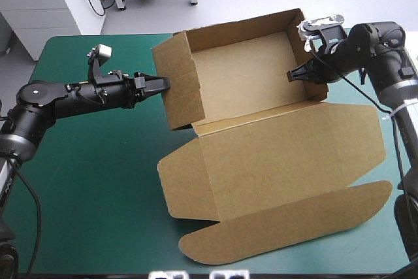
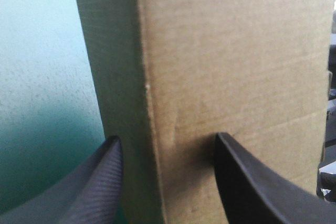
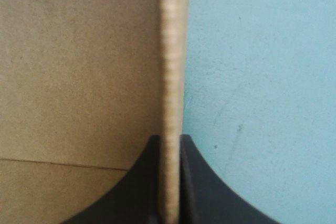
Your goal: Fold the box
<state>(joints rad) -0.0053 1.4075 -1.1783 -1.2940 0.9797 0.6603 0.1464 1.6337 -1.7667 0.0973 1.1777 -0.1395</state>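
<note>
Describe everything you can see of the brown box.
The box is plain brown board, an open tray with four walls raised, its lid and rounded tuck flap lying flat on the teal-green cover toward the near edge. The right gripper pinches its right wall; the open left gripper meets its left wall.

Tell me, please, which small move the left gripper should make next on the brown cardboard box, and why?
Probably ease the left gripper forward to press the left wall of the brown cardboard box inward. Its black fingers stand open against that wall's outside, while the right gripper is shut on the right wall.
</note>
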